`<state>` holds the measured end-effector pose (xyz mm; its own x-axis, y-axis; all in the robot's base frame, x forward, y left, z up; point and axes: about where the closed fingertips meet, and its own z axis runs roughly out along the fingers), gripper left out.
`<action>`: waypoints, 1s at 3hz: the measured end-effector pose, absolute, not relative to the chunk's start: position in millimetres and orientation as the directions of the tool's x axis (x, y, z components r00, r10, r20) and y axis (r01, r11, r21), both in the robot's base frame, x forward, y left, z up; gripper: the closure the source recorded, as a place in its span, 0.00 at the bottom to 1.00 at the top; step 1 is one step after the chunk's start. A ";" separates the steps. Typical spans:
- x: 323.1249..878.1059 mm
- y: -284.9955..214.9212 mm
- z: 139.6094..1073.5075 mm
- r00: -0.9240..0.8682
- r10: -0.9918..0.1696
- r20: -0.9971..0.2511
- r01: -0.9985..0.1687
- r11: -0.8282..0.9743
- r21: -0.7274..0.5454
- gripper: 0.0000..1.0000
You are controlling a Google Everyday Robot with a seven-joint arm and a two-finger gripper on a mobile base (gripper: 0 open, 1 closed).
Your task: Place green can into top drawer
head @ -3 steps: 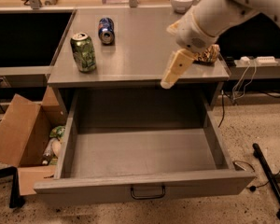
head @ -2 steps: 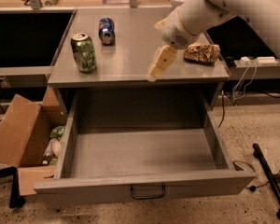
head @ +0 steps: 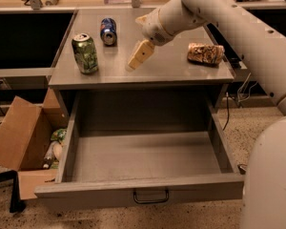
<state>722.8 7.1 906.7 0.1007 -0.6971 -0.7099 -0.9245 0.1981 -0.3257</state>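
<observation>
**Ana:** Since one second ago, what has moved?

**Ben:** Only the arm. The tool [head: 140,55] went to the left over the table [head: 181,73], away from the snack bag and toward the middle. All other things stayed at their places.

**Ana:** Please go from left to right.

**Ben:** At the far left, on the floor, stands an open cardboard box [head: 19,137] with some things inside. On the table, near its left edge, the green can [head: 85,53] stands upright. Behind it, a little to the right, the blue and red can [head: 107,31] lies on its side. Then comes the tool, above the middle of the table, to the right of the green can and apart from it. It is wide open, and it does not hold the can. At the right lies the snack bag [head: 206,53].

**Ana:** And the top drawer?

**Ben:** The top drawer [head: 148,159] is below the table, pulled far out, with nothing in it.

**Ana:** So how far is the task?

**Ben:** In my judgement, only at the beginning. The drawer is already open, but the can is not yet grasped. What is left is to reach it, take it, and put it down inside the drawer.
</observation>
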 end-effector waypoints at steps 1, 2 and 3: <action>722.8 7.2 906.6 0.101 -0.697 -0.710 -0.925 0.198 -0.326 0.00; 726.6 24.4 910.7 0.094 -0.657 -0.748 -0.931 0.209 -0.300 0.00; 724.8 58.7 920.7 0.112 -0.603 -0.790 -0.946 0.180 -0.271 0.00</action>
